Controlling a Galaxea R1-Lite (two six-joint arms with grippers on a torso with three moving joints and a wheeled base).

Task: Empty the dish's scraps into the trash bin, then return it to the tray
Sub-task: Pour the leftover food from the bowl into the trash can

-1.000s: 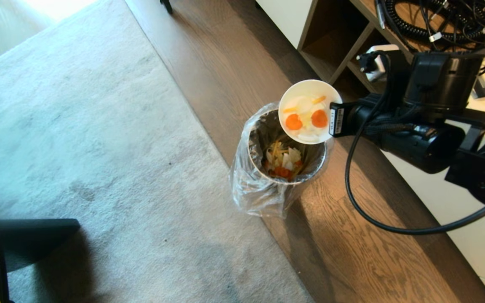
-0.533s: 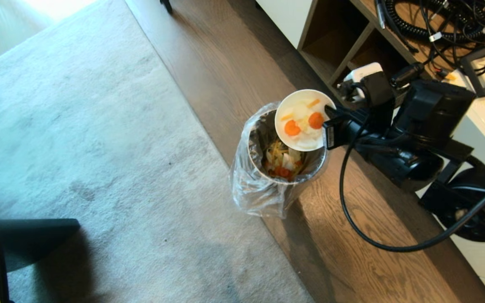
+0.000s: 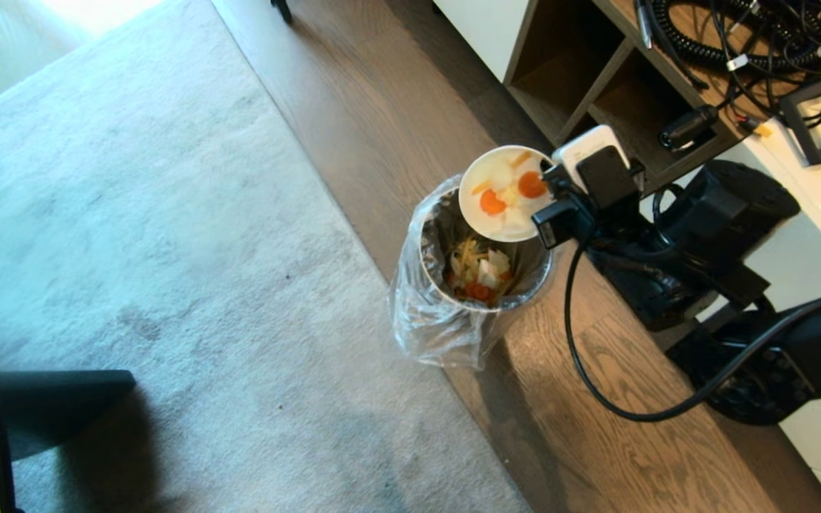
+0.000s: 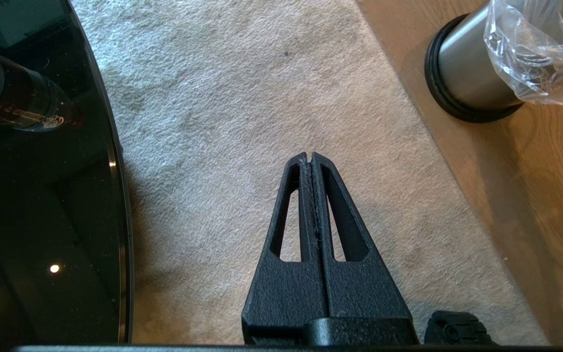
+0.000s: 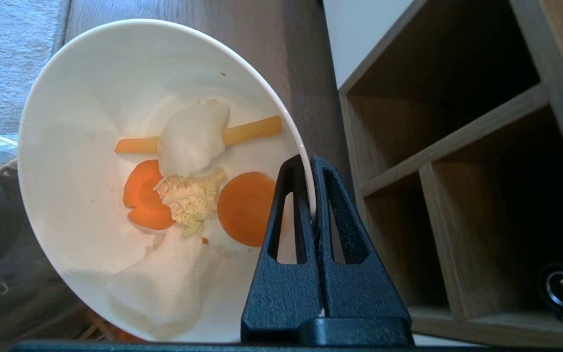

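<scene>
The dish (image 3: 503,194) hangs tilted over the trash bin's (image 3: 485,303) far rim, scraps (image 3: 507,199) inside, rug (image 3: 168,285) left.

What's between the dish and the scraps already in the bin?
Nothing solid: in the head view the dish, pinched by the right gripper, hangs tilted over the trash bin, open air down to the binned scraps.

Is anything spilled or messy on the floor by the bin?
No spill shows. The right gripper pinches the rim of the dish, tipped over the trash bin, yet its scraps sit inside it. Older scraps lie in the bin. Its plastic liner hangs crumpled and loose down one side.
</scene>
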